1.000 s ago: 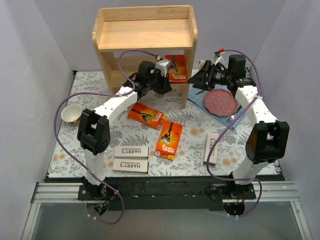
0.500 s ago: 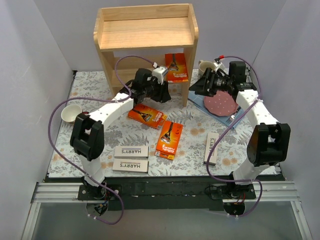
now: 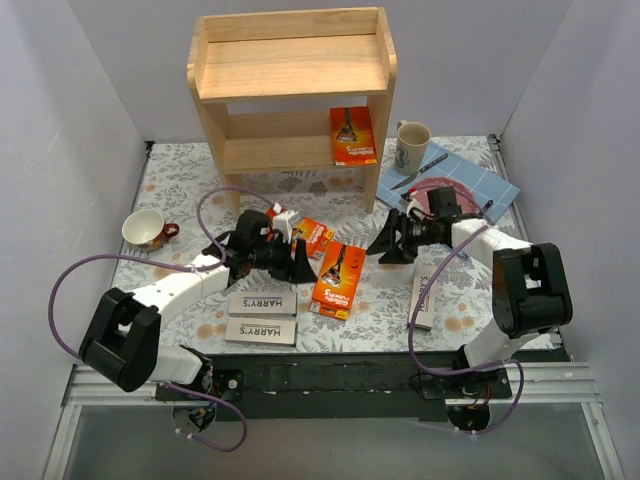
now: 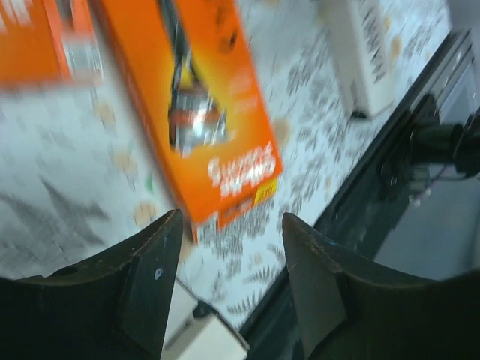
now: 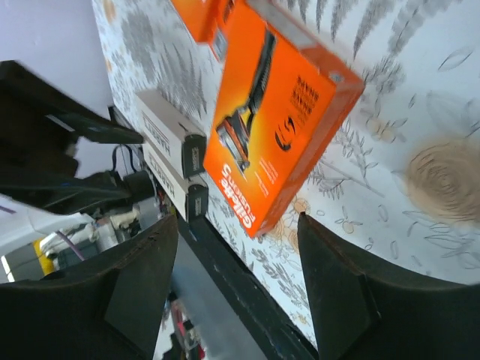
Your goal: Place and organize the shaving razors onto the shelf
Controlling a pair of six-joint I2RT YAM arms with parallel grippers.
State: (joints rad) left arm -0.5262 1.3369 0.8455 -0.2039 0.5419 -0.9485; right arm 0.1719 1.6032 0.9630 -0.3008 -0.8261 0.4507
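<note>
The left arm is stretched low across the table [image 3: 180, 175] from its base, with the wrist held close above the flowered cover. The left gripper [image 3: 300, 266] is set just left of the middle orange pack [image 3: 337, 280]. In the wrist view its jaws are seen spread wide with nothing gripped, and the near end of that pack is framed in the gap. The right arm is bent at the elbow and turned inward, so that the right gripper [image 3: 386, 246] is aimed at the same pack from its right side, near it but apart. Its jaws are likewise parted wide and empty.

The middle orange pack is laid flat, face up and slightly askew, with a razor picture and lettering shown on it. A second orange pack [image 3: 312, 232] is laid flat just beyond it, partly hidden by the left wrist. A third orange pack [image 3: 353, 136] is laid flat at the right end of the lower tier of the shelf [image 3: 290, 70]. The upper white box [image 3: 262, 303] and the lower white box [image 3: 260, 331], both lettered "HARRY'S", are laid side by side near the front edge. The right white box [image 3: 427, 296] is laid beside the right forearm.
</note>
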